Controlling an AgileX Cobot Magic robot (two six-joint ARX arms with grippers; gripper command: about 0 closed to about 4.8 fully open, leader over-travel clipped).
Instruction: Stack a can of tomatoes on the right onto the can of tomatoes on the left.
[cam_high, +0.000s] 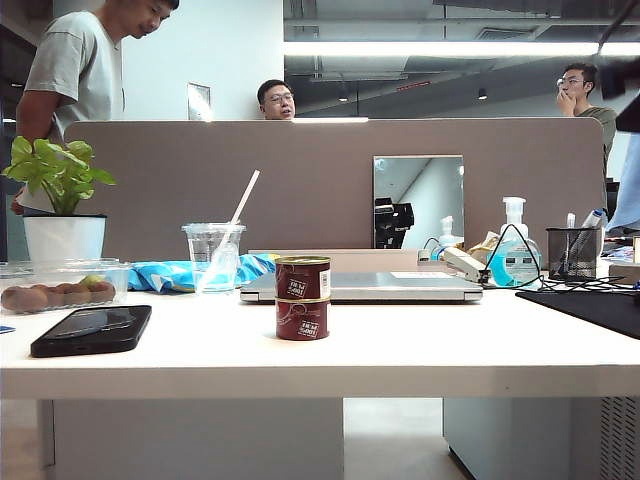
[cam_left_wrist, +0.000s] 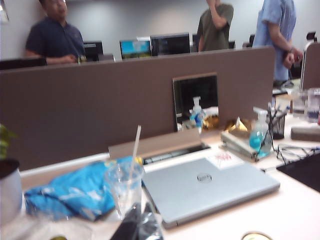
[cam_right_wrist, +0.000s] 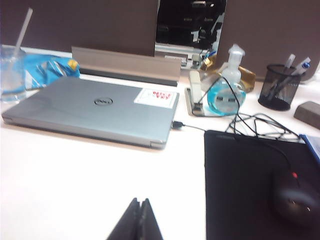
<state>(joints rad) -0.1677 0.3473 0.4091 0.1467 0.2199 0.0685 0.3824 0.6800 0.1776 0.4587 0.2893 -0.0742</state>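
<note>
While the desk sits quiet, the call goes line by line:

Stack: upper tomato can stands squarely on the lower tomato can, upright, edges lined up, mid-table, just in front of the closed laptop.
Progress: by my reading the stacking is done; nothing grips the pair, and all that looks left is for the arms to settle clear.
Right gripper: at 6 o'clock in its wrist view, fingers pressed together, empty, over bare table beside the black mouse mat.
Left gripper: a dark blurred shape at 6 o'clock in its wrist view, right by the plastic cup; I cannot tell whether the jaws are apart or together.
Exterior view: only a dark piece of one arm shows, at the top right edge.
Neighbours: phone at 9 o'clock from the cans, well apart; cup with straw at 10 o'clock.
Hard to make out: a pale rim cut off by the left wrist frame's edge may be a can top, but I cannot say; labels too small to read.
</note>
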